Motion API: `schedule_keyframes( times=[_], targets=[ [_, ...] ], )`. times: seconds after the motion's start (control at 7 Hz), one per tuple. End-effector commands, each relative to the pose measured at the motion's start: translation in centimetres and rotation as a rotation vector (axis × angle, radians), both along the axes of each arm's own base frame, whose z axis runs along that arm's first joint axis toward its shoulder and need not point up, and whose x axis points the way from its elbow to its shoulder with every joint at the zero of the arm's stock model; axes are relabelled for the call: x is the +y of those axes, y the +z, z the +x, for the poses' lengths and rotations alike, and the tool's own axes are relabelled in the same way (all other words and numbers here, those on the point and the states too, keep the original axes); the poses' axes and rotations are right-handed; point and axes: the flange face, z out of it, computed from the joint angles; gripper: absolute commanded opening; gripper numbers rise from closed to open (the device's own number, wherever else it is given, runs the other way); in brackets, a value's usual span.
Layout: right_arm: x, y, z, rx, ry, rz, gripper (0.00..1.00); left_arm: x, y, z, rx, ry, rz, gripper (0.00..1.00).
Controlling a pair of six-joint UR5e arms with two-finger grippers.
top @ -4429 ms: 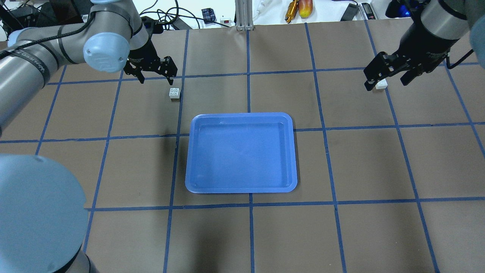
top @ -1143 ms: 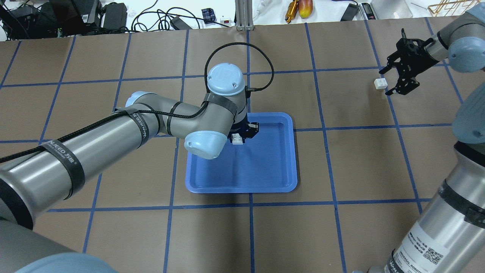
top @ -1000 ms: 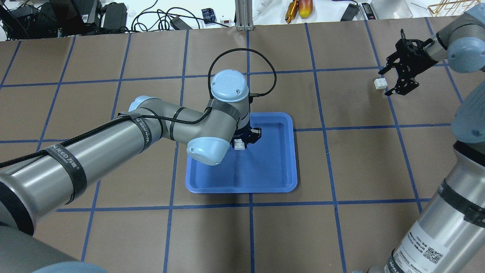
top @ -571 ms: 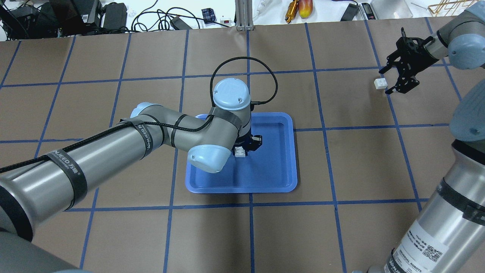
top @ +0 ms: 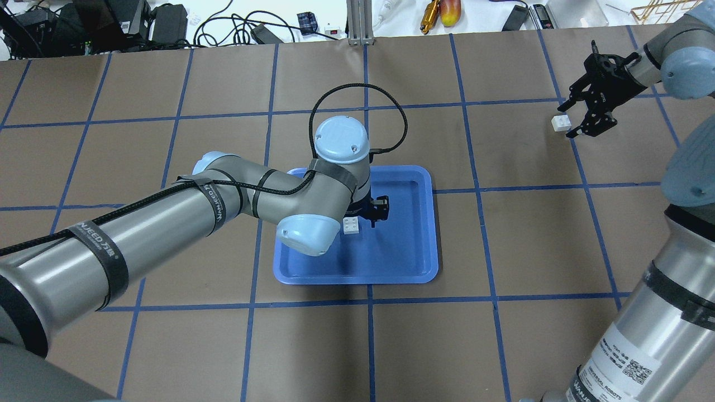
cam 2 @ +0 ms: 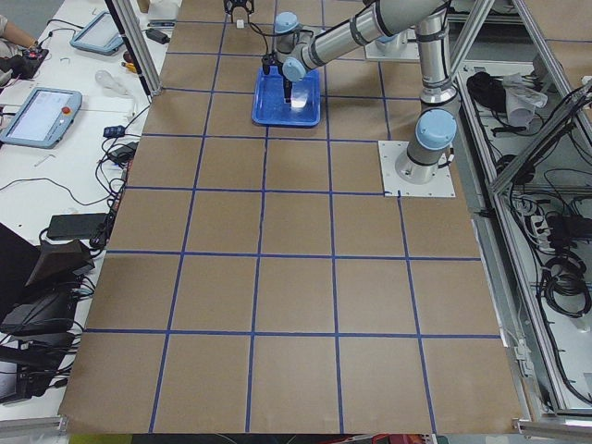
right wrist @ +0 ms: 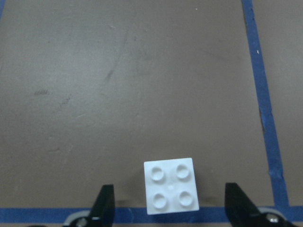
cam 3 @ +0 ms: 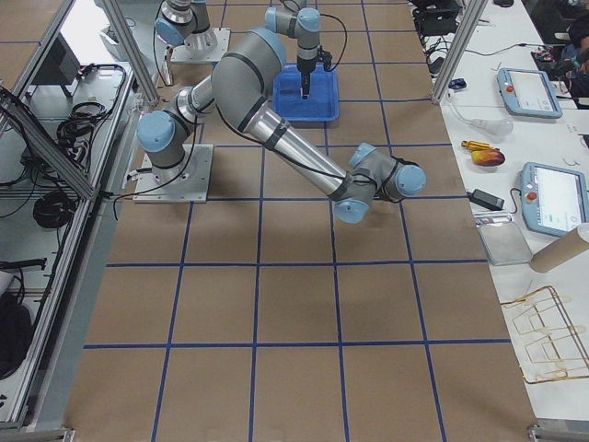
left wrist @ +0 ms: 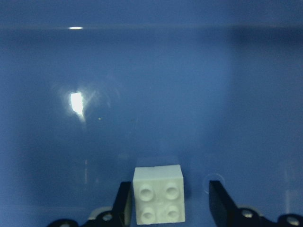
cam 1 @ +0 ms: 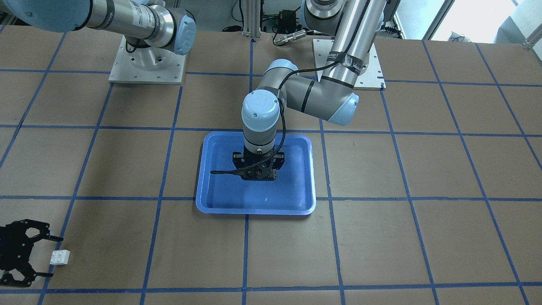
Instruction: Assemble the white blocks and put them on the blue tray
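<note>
One white block (top: pixel 351 225) sits studs up on the floor of the blue tray (top: pixel 402 245). My left gripper (top: pixel 363 216) points straight down over it and is open. In the left wrist view the block (left wrist: pixel 158 194) stands between the fingers, close to one, with a clear gap to the other (left wrist: pixel 218 201). The second white block (top: pixel 560 123) lies on the brown table at the far right. My right gripper (top: pixel 565 121) is open, low, with a finger on each side of it and not touching; the right wrist view shows this block (right wrist: pixel 171 185) too.
The left arm's forearm (top: pixel 167 223) stretches across the table to the tray (cam 1: pixel 254 210). Both arm base plates (cam 1: pixel 146 63) stand at the robot's edge. Cables, tools and a metal post (top: pixel 357 22) lie beyond the far table edge.
The left arm carried the first block from the table into the tray, lowered it and opened its fingers off it. The right gripper has come down open around the second block.
</note>
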Motion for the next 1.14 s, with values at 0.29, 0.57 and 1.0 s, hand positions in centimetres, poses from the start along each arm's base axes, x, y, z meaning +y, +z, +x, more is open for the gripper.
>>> schedule_keyframes(
  times=[0.29, 0.57, 1.0],
  targets=[
    [0.1, 0.4, 0.2, 0.057, 0.019, 0.022, 0.00, -3.4, 5.3, 5.2, 0.126, 0.114, 0.019, 1.00],
    [0.4, 2.2, 1.0, 0.046, 0.024, 0.036, 0.00, -4.2, 6.9, 9.8, 0.159, 0.065, 0.034, 1.00],
    [3.0, 9.8, 5.8, -0.073, -0.098, 0.164, 0.00, -3.8, 6.0, 12.6, 0.240, 0.098, 0.075, 1.00]
  ],
)
